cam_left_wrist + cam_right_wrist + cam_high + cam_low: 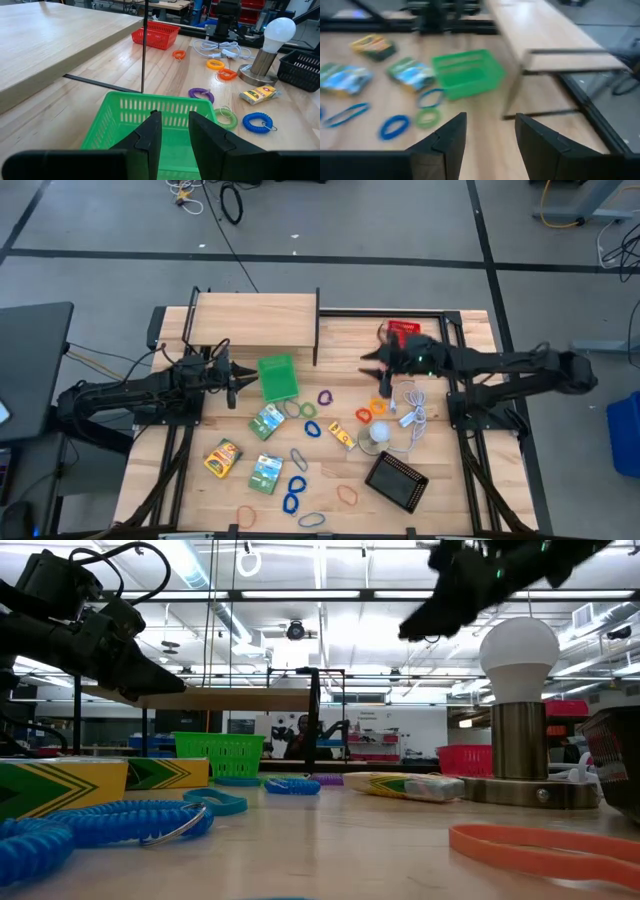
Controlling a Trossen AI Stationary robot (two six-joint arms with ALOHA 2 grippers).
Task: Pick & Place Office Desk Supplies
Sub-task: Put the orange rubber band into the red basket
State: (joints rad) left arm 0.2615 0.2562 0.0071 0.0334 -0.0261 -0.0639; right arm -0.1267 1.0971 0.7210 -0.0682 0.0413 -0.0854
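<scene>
black basket, green basket, red basket

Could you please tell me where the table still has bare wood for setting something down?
Bare wood lies behind the green mesh basket, up to the raised wooden shelf, and along the table's left edge beside the yellow printed packet. The middle is crowded with coloured loops, from the purple coil to the blue coil, and round the white ball-shaped lamp and black mesh basket.

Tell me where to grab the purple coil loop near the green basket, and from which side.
Grip the purple loop across one side of its ring, coming straight down. It lies flat on the table, with clear wood around it and the green basket off to one side.
</scene>
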